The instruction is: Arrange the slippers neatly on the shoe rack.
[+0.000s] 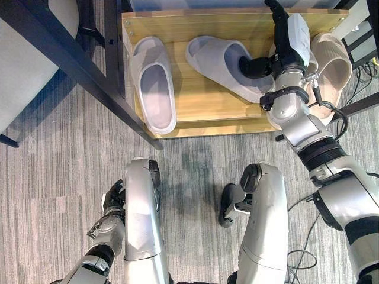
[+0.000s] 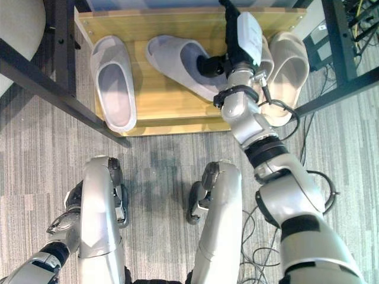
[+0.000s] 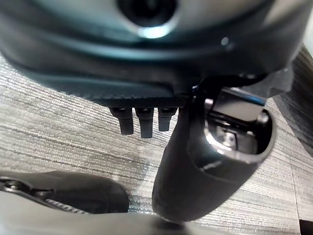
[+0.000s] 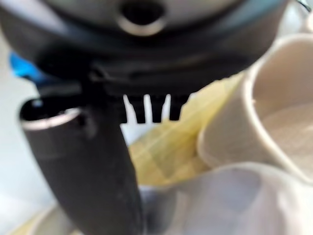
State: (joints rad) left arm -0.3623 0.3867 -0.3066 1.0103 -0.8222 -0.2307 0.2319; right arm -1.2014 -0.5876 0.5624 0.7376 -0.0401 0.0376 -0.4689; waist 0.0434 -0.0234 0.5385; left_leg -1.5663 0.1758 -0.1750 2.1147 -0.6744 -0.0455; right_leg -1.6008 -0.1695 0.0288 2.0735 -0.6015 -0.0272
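With its thumb tucked into the foot opening of the skewed grey slipper (image 1: 222, 65), the right hand (image 1: 283, 44) reaches over the shoe rack (image 1: 204, 106) from about 5 o'clock, arm running up from the lower right. In the right wrist view the thumb points straight down onto grey slipper material and the fingertips stick out straight above it, so I read the hand as open with the thumb hooked in, not a closed grip. That slipper lies just at the hand's 9 o'clock. Its long axis runs roughly from 10 o'clock (toe) to 4 o'clock (heel), while its mate, the straight grey slipper (image 1: 154, 83), lies further out at 9 o'clock with its axis 12 to 6. Judgement: the coming move turns on swinging the skewed slipper's heel toward 6 o'clock until the pair lies parallel. The right hand is far nearer; the left hand (image 1: 112, 204) hangs low over the carpet at about 7 o'clock, fingers straight and loose, holding nothing.

At the hand's 3 o'clock sits a beige slipper (image 1: 331, 68), partly off the rack's right edge; a second beige one appears to lie under the forearm, mostly hidden.

Count: grey slippers 2, beige slippers 1 sure, 1 probable, rack 1
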